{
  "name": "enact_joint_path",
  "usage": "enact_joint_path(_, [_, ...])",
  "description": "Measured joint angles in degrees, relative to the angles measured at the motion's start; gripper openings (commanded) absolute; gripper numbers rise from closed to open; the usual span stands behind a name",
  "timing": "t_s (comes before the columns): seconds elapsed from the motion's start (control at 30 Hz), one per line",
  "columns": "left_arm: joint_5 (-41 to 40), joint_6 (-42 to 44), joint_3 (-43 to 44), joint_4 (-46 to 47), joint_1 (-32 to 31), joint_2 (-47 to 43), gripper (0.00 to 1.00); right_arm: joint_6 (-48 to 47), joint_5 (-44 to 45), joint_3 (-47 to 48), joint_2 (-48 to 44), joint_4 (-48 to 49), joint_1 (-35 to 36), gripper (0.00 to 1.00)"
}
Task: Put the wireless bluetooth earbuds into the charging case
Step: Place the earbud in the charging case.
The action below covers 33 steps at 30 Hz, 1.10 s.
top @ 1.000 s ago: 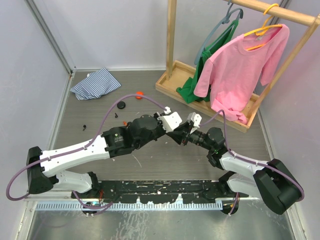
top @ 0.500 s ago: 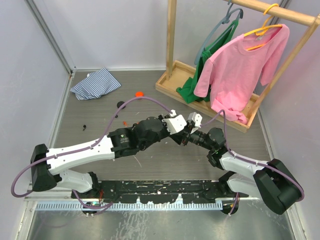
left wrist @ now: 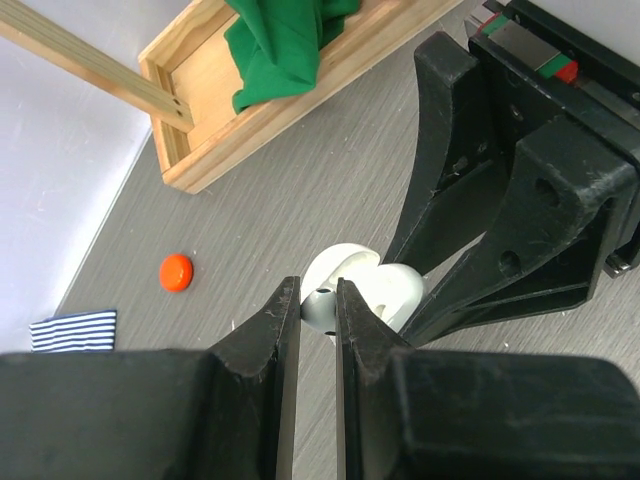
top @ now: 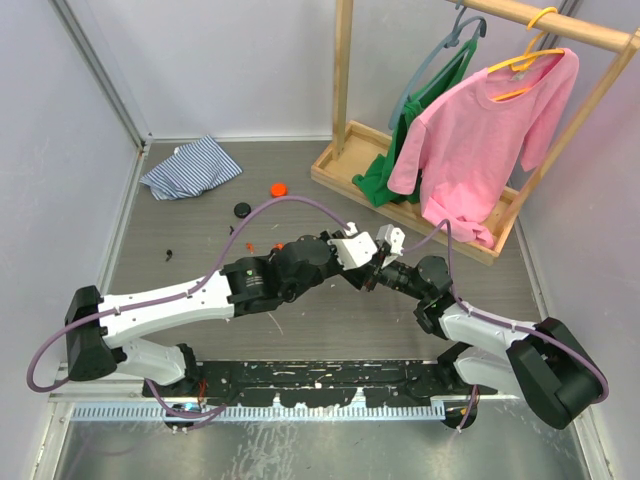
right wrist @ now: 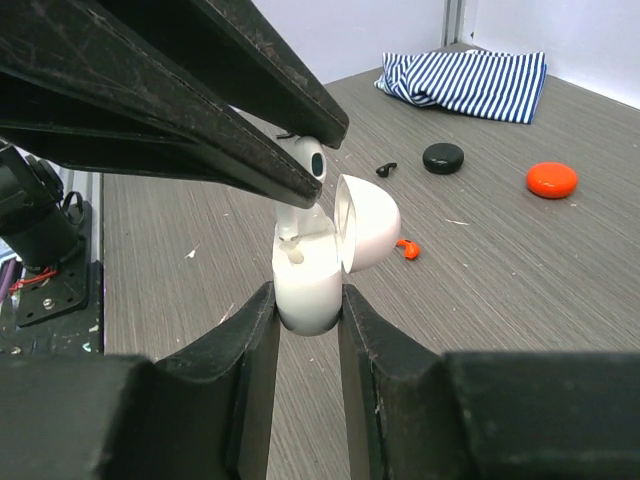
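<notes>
**White earbud** (right wrist: 311, 160): being held head-up, stem pointing down, at the open mouth of the charging case (right wrist: 303, 282). It is not sitting fully in its socket yet, and how deep the stem is reaching cannot be told.

**Charging case:** white, lid (right wrist: 366, 222) hanging open to one side. It is being carried above the desk (right wrist: 560, 290), not resting on it.

**Left tool** (left wrist: 318, 292): jaws pinching the earbud tight.

**Right tool** (right wrist: 305, 300): jaws clamping the lower body of the case and steadying it upright.

**Change noted:** over the last second the left arm has moved only slightly towards the right arm, and the two tools are now meeting nose to nose in the overhead view. Judged from this, the carrying is ending and the pressing-in is beginning. Alignment of stem and socket is becoming the critical point.

**Loose pieces:** a red-orange piece (right wrist: 405, 247) and a black piece (right wrist: 385, 168) are lying on the desk beyond.

**Surroundings:** black puck (right wrist: 443, 157), orange puck (right wrist: 552, 179), striped cloth (right wrist: 465, 78).
</notes>
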Motion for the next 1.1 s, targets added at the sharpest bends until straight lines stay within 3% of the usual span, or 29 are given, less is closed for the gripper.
enact_joint_path(0.67, [-0.09, 1.18, 0.0, 0.28, -0.48, 1.14, 0.01, 0.17, -0.22, 0.0, 0.37, 0.04, 0.0, 0.01])
enact_joint_path(1.1, [-0.07, 1.6, 0.0, 0.11, -0.79, 1.7, 0.16, 0.24, -0.35, 0.0, 0.37, 0.07, 0.0, 0.01])
